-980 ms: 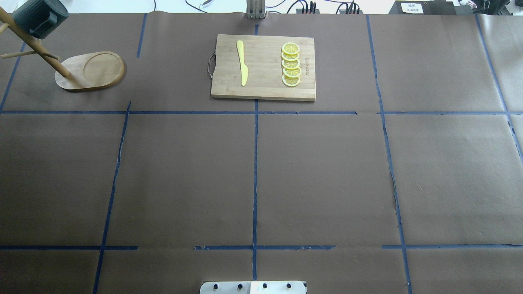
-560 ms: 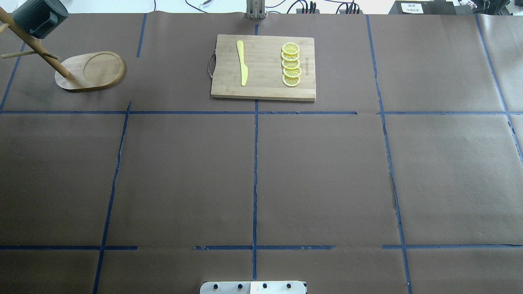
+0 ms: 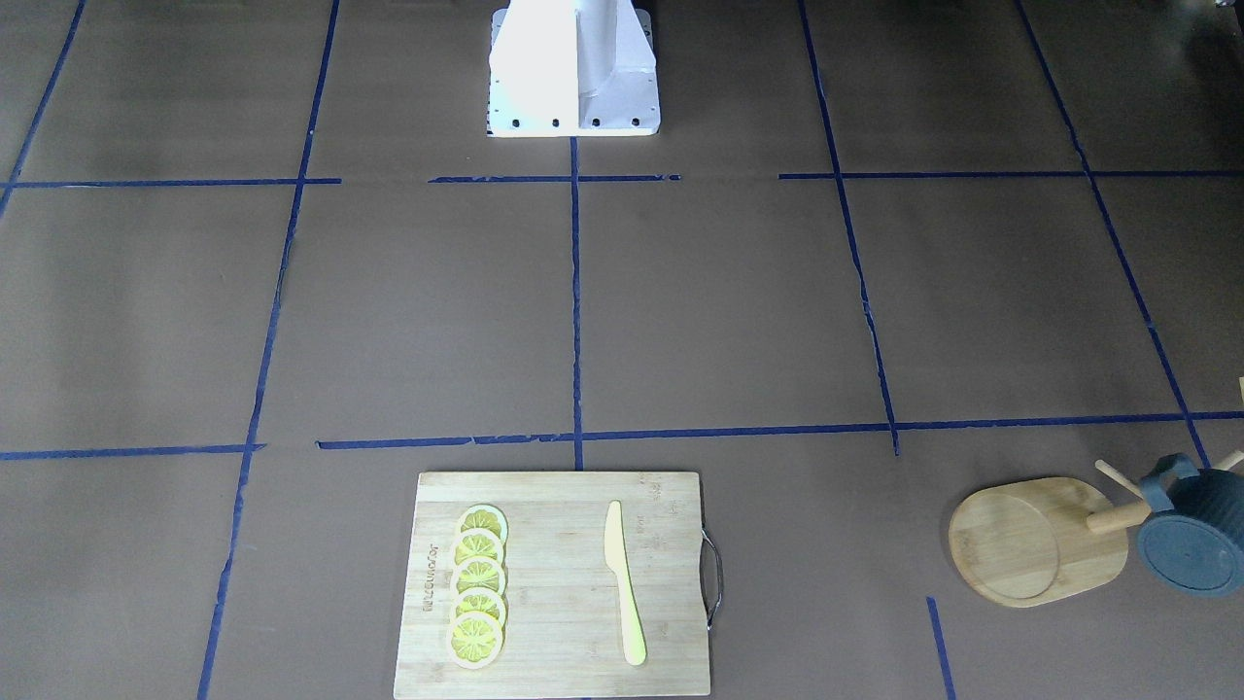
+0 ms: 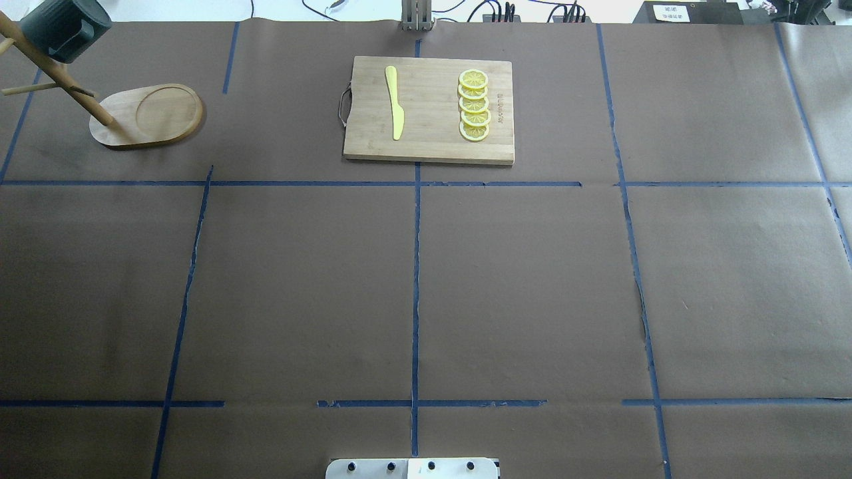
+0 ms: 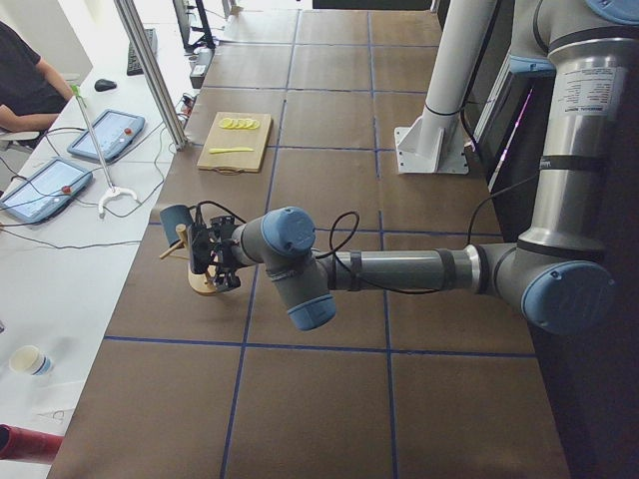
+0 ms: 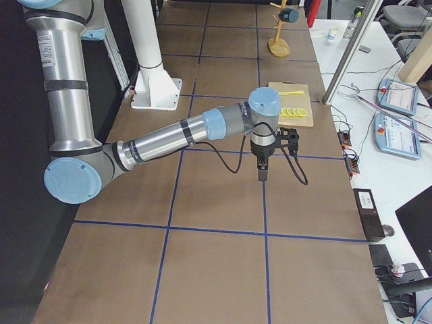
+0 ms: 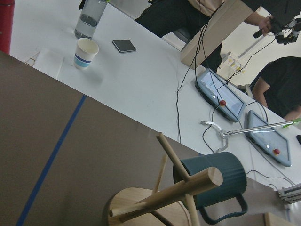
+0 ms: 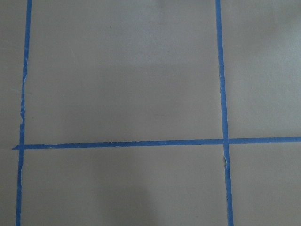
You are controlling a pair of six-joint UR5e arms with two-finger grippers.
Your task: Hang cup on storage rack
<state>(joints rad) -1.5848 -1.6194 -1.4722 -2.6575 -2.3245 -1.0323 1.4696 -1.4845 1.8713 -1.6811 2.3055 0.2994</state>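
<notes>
The dark blue-grey ribbed cup (image 4: 63,26) hangs mouth-first over a peg of the wooden storage rack (image 4: 150,116) at the table's far left corner. Its flat bottom (image 3: 1191,556) faces the front camera beside the rack's oval base (image 3: 1030,544). In the left wrist view the cup (image 7: 221,181) hangs behind the rack's post (image 7: 188,186). My left gripper (image 5: 205,254) sits close beside the rack (image 5: 205,284), apart from the cup (image 5: 178,218); I cannot tell whether it is open or shut. My right gripper (image 6: 262,174) points down over bare table, state unclear.
A bamboo cutting board (image 4: 429,143) with a yellow knife (image 4: 395,103) and lemon slices (image 4: 474,105) lies at the far middle. Beyond the table edge stand tablets (image 7: 221,96), a paper cup (image 7: 86,52) and a bottle (image 7: 89,19), with seated people.
</notes>
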